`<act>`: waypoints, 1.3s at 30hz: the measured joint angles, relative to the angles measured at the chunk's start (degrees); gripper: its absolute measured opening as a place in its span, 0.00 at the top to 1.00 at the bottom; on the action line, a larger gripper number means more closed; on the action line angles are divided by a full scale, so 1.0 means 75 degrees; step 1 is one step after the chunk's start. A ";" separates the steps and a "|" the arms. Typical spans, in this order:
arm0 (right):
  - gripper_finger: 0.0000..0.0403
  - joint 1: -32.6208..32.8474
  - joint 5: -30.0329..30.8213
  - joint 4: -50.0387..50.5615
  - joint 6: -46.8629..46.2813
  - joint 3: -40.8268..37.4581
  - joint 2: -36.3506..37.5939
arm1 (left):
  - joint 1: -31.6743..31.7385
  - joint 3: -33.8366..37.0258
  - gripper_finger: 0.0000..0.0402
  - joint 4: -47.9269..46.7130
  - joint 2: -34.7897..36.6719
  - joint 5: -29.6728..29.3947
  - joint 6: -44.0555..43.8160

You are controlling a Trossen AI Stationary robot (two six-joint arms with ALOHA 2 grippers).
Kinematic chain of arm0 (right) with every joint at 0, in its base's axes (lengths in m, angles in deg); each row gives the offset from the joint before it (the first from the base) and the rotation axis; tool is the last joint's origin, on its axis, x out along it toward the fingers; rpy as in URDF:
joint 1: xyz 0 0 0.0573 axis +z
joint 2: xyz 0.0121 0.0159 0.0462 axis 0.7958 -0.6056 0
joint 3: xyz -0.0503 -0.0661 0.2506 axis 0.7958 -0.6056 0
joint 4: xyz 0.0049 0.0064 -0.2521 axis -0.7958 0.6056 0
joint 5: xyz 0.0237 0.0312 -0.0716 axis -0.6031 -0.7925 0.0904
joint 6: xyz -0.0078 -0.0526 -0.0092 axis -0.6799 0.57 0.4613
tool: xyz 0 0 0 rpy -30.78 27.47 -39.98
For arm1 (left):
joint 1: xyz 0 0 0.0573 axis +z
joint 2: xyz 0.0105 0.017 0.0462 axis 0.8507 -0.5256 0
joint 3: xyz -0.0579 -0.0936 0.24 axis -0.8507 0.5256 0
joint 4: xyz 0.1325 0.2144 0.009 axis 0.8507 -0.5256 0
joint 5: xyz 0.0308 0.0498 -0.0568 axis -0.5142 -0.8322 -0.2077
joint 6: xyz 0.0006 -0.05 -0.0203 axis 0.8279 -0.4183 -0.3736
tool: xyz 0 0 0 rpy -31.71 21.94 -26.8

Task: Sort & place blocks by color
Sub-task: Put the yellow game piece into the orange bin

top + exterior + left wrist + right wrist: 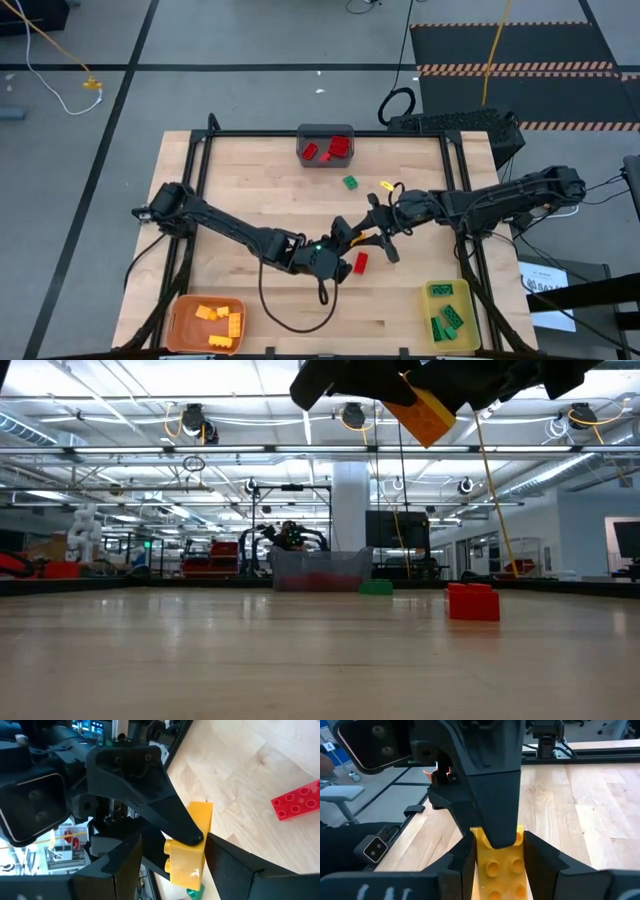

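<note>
The yellow brick is a small, rigid, studded plastic block: light, stiff, smooth-sided and liable to slip or twist if pinched near an edge. Judged best practice is to grip across two flat opposite side walls, near mid-height, clear of the studs.

Location: the brick is in the air above the table centre, at the meeting point of both arms, roughly at 5 o'clock from the gray bin of red bricks. The low view shows it lifted well clear of the tabletop.

Right gripper: clamped on the yellow brick, one finger on each side wall. The right arm reaches in from 3 o'clock, extended nearly flat toward centre.

Left gripper: its fingers stand either side of the same brick, partly spread; firm contact cannot be confirmed. The left arm reaches from 9 o'clock, elbow low, wrist turned toward the right gripper.

A red brick lies on the table just beside the grippers. The orange bin at 7 o'clock holds the yellow bricks, so it appears to be the destination.
</note>
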 joint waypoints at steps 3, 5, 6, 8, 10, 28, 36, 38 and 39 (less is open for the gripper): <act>0.71 0.0000 -0.0006 -0.0037 0.0000 0.0000 0.0003 | -0.0025 0.0000 0.47 0.0004 0.0000 -0.0043 0.0007; 0.71 0.0000 -0.0001 -0.0058 -0.0022 0.0000 0.0000 | -0.0015 0.0000 0.47 -0.0079 0.0000 -0.0033 -0.0072; 0.71 0.0000 -0.0006 -0.0075 -0.0053 0.0000 0.0000 | 0.0018 0.0000 0.47 -0.0162 0.0000 -0.0025 -0.0155; 0.71 0.0000 -0.0173 -0.0093 -0.0078 0.0000 0.0000 | 0.0075 0.0000 0.47 -0.0248 0.0000 0.0000 -0.0383; 0.71 0.0006 -0.0179 -0.0067 -0.0053 0.0000 0.0000 | 0.0143 0.0000 0.47 -0.0234 0.0003 0.0166 -0.0597; 0.59 0.0047 -0.0089 -0.0583 0.0365 -0.0015 -0.0009 | 0.0145 -0.0015 0.77 -0.0482 -0.0012 0.0489 -0.1404; 0.52 0.0041 0.1543 -0.0566 0.0910 -0.0003 0.0000 | -0.0013 -0.0006 0.77 -0.1765 -0.0044 -0.0052 -0.2276; 0.51 0.0050 0.1715 -0.0525 0.0953 -0.0003 0.0000 | -0.0088 -0.0006 0.77 -0.2126 -0.0044 -0.0206 -0.2644; 0.50 0.0054 0.1806 -0.0517 0.0948 -0.0003 -0.0002 | -0.0132 -0.0006 0.77 -0.2298 -0.0043 -0.0270 -0.2874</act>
